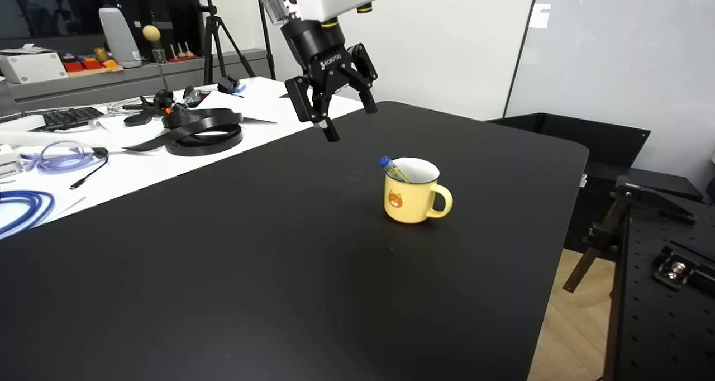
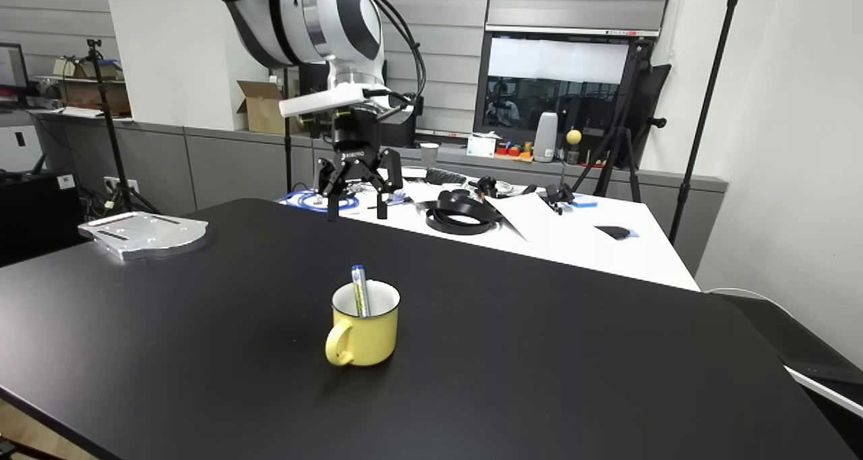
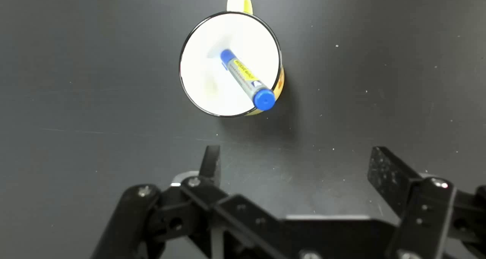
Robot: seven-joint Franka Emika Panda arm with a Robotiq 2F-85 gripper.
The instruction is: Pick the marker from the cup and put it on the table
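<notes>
The gripper (image 1: pixel 351 121) hangs up over the table (image 1: pixel 223 286), fingers (image 3: pixel 385 171) spread wide with nothing between them, I guess so they can straddle something skinny without perfect aim. Lower and off to its right in an exterior view, the marker (image 1: pixel 394 170) is stuck in the cup (image 1: pixel 413 202), tilted because the cup's edge seems to prop it: one blue end sits down inside, the other pokes out on the gripper's side, so imo that's the bit to grab. The handle (image 1: pixel 448 200) faces away from the gripper, which should keep it out of the way. Wrist view has the cup ahead of the fingers, not between them, so the arm probably needs to slide over before dropping. Surface-wise, the table under the gripper is matte black with faint scratches and white specks. Left of the gripper there's a messy white desk (image 1: pixel 139 166) with a coiled black strap (image 1: pixel 198 127) on it, and a tripod (image 1: pixel 211 20) behind. Right of the gripper, beyond the cup, you get some wood-look floor (image 1: pixel 575 325) low down, a glossy pale wall panel (image 1: pixel 620 51) at the back, then a perforated black surface (image 1: pixel 659 336).
</notes>
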